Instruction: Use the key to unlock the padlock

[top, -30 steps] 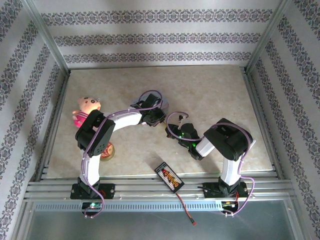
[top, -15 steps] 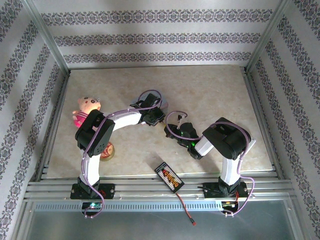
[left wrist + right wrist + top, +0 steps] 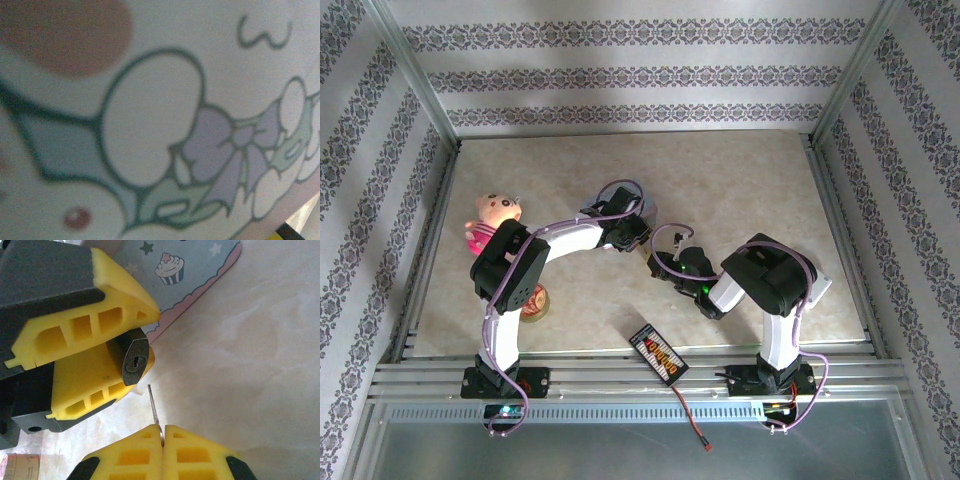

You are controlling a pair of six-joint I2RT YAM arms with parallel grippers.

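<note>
In the view from above, nearest to the arms' bases, a flat black pack (image 3: pixel 658 353) with an orange label lies on the table (image 3: pixel 740 190), and its thin cable runs toward the near edge. A little farther, beside the left arm, there is a small round object (image 3: pixel 534 301); what it is I cannot tell.

Both arms reach toward the middle of the table, and their claws meet there.

In the right wrist view, the right claw (image 3: pixel 162 429) is completely closed. Its two yellow fingers press together on the key (image 3: pixel 154 407), and the thin blade stands up from between the tips. Just beyond it, the left claw (image 3: pixel 152 336) is partly closed and holds the padlock (image 3: pixel 134 361) between its yellow fingers. The padlock has a dark body, and its keyhole faces the right wrist camera. The tip of the key is just beside the lower edge of the padlock's body. It is not inside the keyhole.

Behind the left claw, the pale blue tin (image 3: pixel 200 265) lies flat on the table, with a cupcake and stars printed on it and a pink scalloped border. The left wrist camera is very close to a blurred cartoon print with a lilac bow.

Farthest, on the left side of the table, a pink pig plush toy (image 3: pixel 496 218) lies well apart from the claws.
</note>
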